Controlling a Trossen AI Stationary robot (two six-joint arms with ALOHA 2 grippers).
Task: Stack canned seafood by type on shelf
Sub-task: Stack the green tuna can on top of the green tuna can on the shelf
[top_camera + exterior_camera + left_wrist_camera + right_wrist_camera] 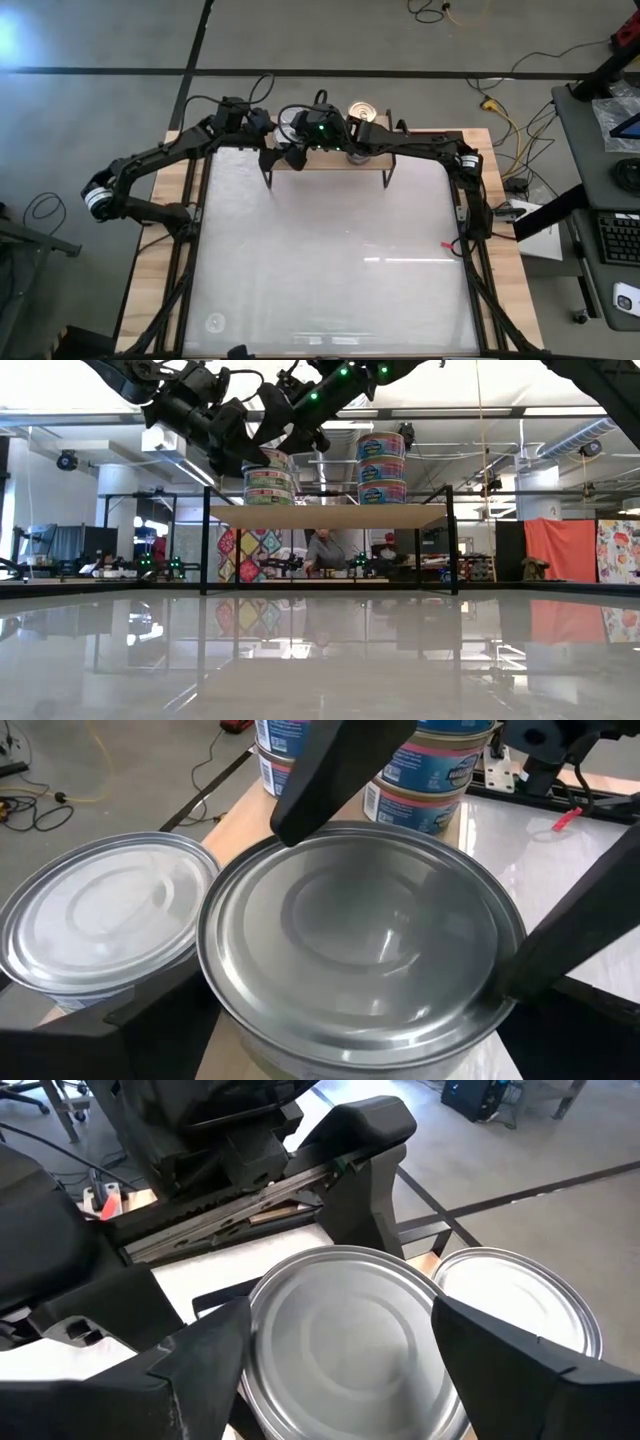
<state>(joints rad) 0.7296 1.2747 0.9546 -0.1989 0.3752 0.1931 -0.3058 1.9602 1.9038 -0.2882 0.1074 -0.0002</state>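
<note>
Room was tight at the shelf (328, 516). Four stacks of tins stood on its plank: the left pair (268, 485) and, a gap apart, the taller right pair (381, 468). My left jaws (400, 890) and my right jaws (340, 1345) both crowded the top silver tin (362, 935) of one left stack, one finger (335, 770) of the other arm lying across its far rim. Just beside it stood another silver tin (105, 915), leaving barely a slot between. Under the plank, between the thin black legs (205, 550), the way stood open. The white surface (330, 270) in front lay broad and free.
</note>
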